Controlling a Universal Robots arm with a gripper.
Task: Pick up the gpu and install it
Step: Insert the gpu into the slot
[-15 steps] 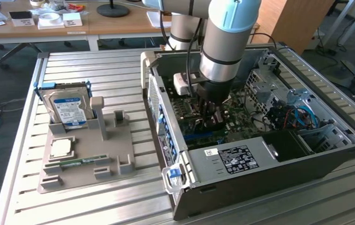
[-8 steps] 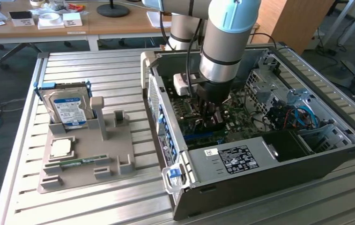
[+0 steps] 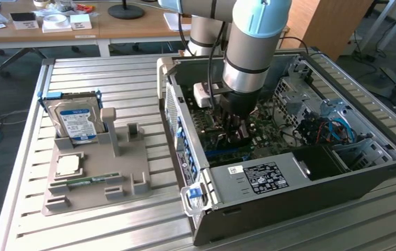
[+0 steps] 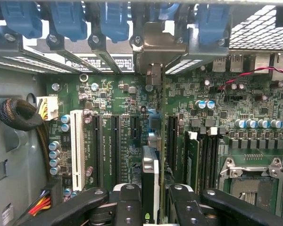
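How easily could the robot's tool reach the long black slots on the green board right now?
Probably yes, easily: the tool sits inside the open case, holding the gpu edge-on over the slots. Nothing seems to lie between them; the black cable bundle is off to one side.
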